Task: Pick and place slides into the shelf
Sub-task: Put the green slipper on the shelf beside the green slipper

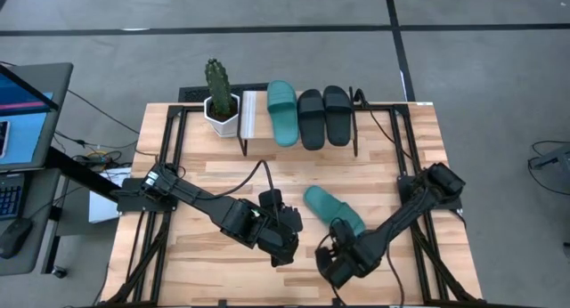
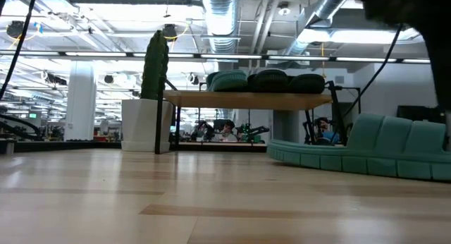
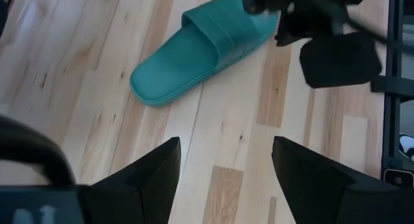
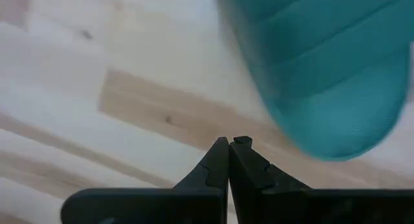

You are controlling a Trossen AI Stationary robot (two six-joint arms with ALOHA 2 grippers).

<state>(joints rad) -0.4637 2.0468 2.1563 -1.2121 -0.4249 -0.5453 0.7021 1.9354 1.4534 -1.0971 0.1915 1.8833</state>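
Observation:
One teal slide (image 1: 328,207) lies sole down on the table, also seen in the left wrist view (image 3: 194,52) and in the low view (image 2: 366,151). Another teal slide (image 1: 281,112) and two black slides (image 1: 323,117) rest side by side on the shelf's top board (image 2: 246,99). My left gripper (image 3: 223,166) is open, left of the loose slide, fingers pointing at it with bare table between. My right gripper (image 4: 230,144) is shut, low over the table beside the slide's strap end (image 4: 323,75); a strip of table shows between them.
A cactus in a white pot (image 1: 220,99) stands at the shelf's left end (image 2: 148,96). Black frame rails (image 1: 169,157) run along the table's left and right sides. Cables trail across the table (image 1: 258,170). A monitor and keyboard sit off the left edge (image 1: 22,112).

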